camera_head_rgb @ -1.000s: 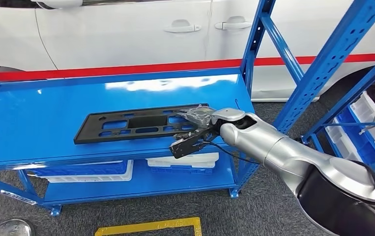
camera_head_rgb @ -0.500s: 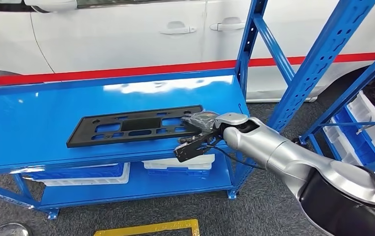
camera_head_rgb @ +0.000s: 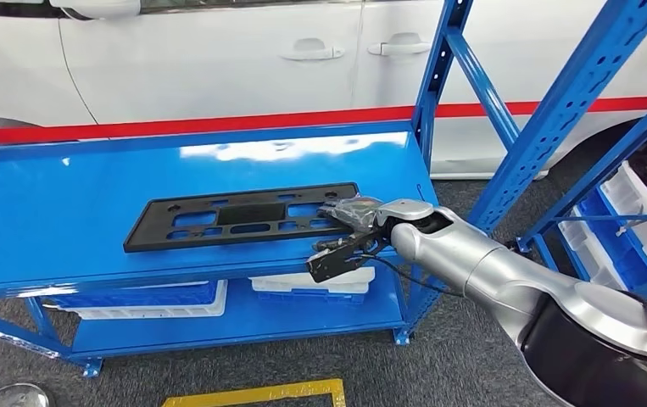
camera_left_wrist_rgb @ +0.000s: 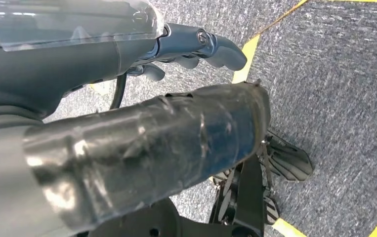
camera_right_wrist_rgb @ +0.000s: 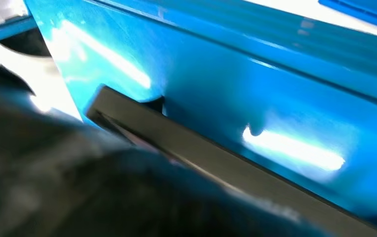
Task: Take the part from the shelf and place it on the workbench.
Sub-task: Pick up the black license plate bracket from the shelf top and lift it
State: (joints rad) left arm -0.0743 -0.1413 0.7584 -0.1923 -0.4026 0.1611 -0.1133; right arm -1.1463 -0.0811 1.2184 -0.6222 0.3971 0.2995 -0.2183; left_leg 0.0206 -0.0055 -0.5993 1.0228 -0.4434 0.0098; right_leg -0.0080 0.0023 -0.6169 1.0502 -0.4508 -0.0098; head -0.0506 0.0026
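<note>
One part lies on the shelf; right hand grips its end.

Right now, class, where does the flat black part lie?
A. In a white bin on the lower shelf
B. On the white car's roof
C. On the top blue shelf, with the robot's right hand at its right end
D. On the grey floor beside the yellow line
C: the head view shows the black part lying flat on the top shelf, with the right hand at its right end.
</note>
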